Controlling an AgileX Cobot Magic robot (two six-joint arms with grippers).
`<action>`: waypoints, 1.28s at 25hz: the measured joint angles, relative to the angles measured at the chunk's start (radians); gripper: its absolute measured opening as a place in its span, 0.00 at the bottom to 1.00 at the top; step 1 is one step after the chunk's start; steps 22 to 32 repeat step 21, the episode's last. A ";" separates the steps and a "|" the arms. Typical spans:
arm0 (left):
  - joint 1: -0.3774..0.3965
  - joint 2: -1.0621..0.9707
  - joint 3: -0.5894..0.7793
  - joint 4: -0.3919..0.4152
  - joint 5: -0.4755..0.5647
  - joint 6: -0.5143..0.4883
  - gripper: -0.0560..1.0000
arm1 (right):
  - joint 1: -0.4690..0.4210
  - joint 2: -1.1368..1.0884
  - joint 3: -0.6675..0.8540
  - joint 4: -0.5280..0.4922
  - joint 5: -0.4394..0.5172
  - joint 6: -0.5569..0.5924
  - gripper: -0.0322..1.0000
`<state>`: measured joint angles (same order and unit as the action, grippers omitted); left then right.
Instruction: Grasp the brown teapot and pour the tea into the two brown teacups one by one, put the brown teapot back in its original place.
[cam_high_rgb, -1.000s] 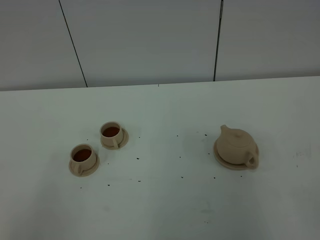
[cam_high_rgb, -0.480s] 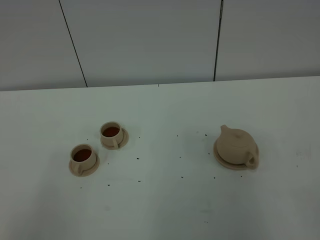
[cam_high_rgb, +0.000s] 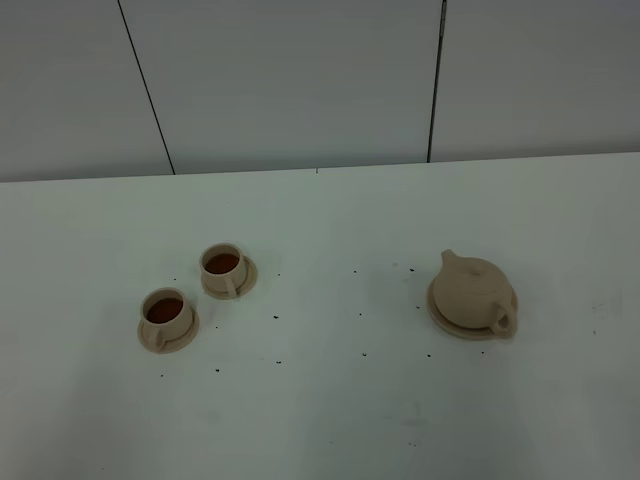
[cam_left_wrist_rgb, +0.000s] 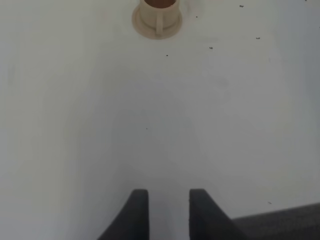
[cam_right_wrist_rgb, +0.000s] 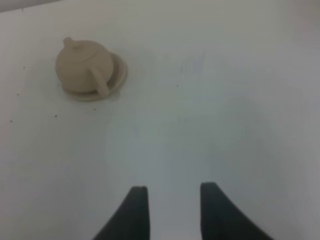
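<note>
The brown teapot (cam_high_rgb: 470, 289) sits upright on its round plate (cam_high_rgb: 441, 318) at the right of the white table, spout toward the back left and handle toward the front right. The two brown teacups (cam_high_rgb: 165, 312) (cam_high_rgb: 222, 265) stand on saucers at the left, each with dark tea inside. Neither arm appears in the high view. My left gripper (cam_left_wrist_rgb: 168, 192) is open over bare table, well short of one teacup (cam_left_wrist_rgb: 159, 11). My right gripper (cam_right_wrist_rgb: 173, 189) is open and holds nothing, far back from the teapot (cam_right_wrist_rgb: 81, 62) and plate (cam_right_wrist_rgb: 119, 76).
Small dark specks (cam_high_rgb: 362, 354) are scattered on the white table (cam_high_rgb: 320, 420) between the cups and the teapot. A grey panelled wall (cam_high_rgb: 300, 80) runs behind the table's far edge.
</note>
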<state>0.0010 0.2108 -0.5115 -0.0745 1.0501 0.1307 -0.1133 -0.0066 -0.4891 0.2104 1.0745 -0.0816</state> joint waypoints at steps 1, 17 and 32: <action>0.000 0.000 0.000 0.000 0.000 0.000 0.31 | 0.000 0.000 0.000 0.000 0.000 0.000 0.27; 0.000 0.000 0.000 0.000 0.000 0.000 0.31 | 0.000 0.000 0.000 0.000 0.000 0.000 0.27; 0.000 0.000 0.000 0.000 0.000 0.000 0.31 | 0.000 0.000 0.000 0.000 0.000 0.000 0.27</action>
